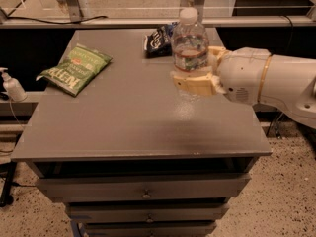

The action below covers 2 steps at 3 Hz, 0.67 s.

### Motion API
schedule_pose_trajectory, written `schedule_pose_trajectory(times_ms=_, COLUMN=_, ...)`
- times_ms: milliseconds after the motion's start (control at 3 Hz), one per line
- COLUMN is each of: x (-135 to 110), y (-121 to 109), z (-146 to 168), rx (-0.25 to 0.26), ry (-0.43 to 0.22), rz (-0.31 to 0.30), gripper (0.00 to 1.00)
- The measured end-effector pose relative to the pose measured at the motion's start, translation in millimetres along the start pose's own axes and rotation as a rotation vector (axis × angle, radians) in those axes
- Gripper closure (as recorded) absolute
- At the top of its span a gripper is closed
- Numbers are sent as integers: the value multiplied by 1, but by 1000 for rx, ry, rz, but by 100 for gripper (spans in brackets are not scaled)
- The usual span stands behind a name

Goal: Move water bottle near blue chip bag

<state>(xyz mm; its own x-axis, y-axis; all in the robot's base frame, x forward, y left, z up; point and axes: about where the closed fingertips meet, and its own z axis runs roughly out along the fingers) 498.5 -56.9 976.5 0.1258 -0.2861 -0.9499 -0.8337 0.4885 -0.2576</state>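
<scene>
The water bottle (189,44) is clear with a white cap and a red-and-white label band. It stands upright inside my gripper (194,82), which is shut on its lower part and holds it above the right side of the grey table (123,112). The blue chip bag (158,41), dark and wrinkled, lies at the back of the table, just left of and behind the bottle. My white arm (271,83) reaches in from the right.
A flat green chip bag (75,68) lies at the table's left side. A small white pump bottle (11,85) stands on a ledge left of the table. Drawers (145,189) sit below the tabletop. A metal frame (74,4) runs along the back.
</scene>
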Motion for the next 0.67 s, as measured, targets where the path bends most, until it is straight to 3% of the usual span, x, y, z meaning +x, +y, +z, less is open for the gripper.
schedule_pose_trajectory(times_ms=667, x=38, y=-106, z=-40, rx=277, ry=55, rz=-34, gripper=100)
